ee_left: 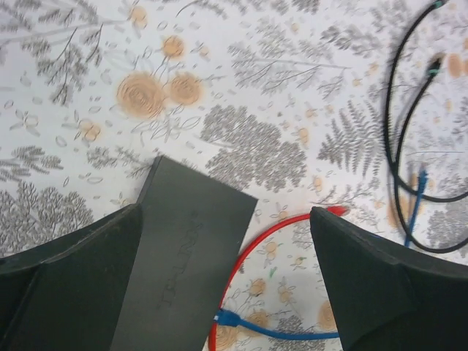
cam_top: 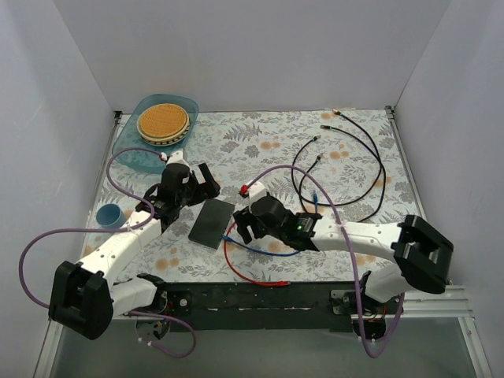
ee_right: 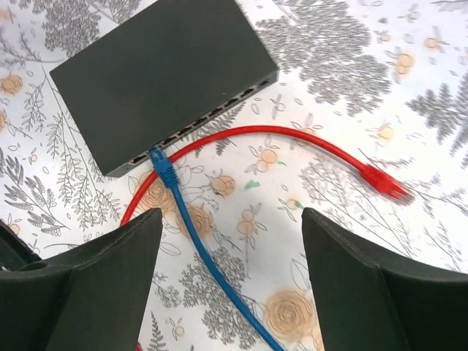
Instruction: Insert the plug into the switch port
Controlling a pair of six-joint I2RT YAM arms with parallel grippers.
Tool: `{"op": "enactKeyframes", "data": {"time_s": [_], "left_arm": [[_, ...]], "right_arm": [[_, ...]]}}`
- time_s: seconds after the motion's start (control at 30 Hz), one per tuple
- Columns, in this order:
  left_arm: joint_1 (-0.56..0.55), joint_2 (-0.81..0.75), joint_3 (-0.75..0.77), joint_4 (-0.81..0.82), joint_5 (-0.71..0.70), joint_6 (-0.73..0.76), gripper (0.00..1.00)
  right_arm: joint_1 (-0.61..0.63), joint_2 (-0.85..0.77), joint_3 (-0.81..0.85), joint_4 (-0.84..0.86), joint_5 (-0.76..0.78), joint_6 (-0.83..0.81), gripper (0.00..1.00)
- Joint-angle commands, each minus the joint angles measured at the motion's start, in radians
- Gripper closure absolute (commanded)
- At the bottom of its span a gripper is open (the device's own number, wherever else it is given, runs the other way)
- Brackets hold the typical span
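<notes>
The switch [cam_top: 211,224], a flat black box, lies on the floral cloth between my arms. It also shows in the left wrist view [ee_left: 183,256] and the right wrist view [ee_right: 161,73], where its socket row faces the camera. A blue plug [ee_right: 162,170] sits with its tip in a socket near the row's left end, and its blue cable [cam_top: 264,250] trails away. A red plug [ee_right: 384,183] lies loose on the cloth. My left gripper [cam_top: 189,201] hovers open over the switch's far-left corner. My right gripper [cam_top: 242,220] is open and empty, just right of the socket side.
Black cables [cam_top: 370,157] loop at the back right. A teal tray [cam_top: 134,146] holding a wicker disc [cam_top: 163,122] sits at the back left. A blue cup [cam_top: 109,214] stands at the left edge. White walls enclose three sides.
</notes>
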Motion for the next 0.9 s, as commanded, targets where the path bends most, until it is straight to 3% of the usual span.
{"op": "enactKeyframes", "data": {"time_s": [0.0,0.17,0.33,0.57,0.87], "left_arm": [[-0.006,-0.009,0.066,0.017,0.062,0.071,0.02],[-0.053,0.066,0.135,0.042,0.115,0.114,0.05],[-0.187,0.237,0.226,0.036,0.104,0.166,0.09],[-0.354,0.475,0.352,0.039,0.106,0.267,0.17],[-0.392,0.603,0.363,0.085,0.113,0.339,0.27]], "right_arm": [[-0.04,-0.154,-0.07,-0.019,0.058,0.064,0.17],[-0.165,-0.371,-0.181,-0.091,-0.013,0.101,0.17],[-0.314,-0.561,-0.257,-0.138,-0.095,0.116,0.18],[-0.377,-0.64,-0.277,-0.229,-0.106,0.11,0.18],[-0.416,-0.7,-0.317,-0.258,-0.117,0.101,0.19]]}}
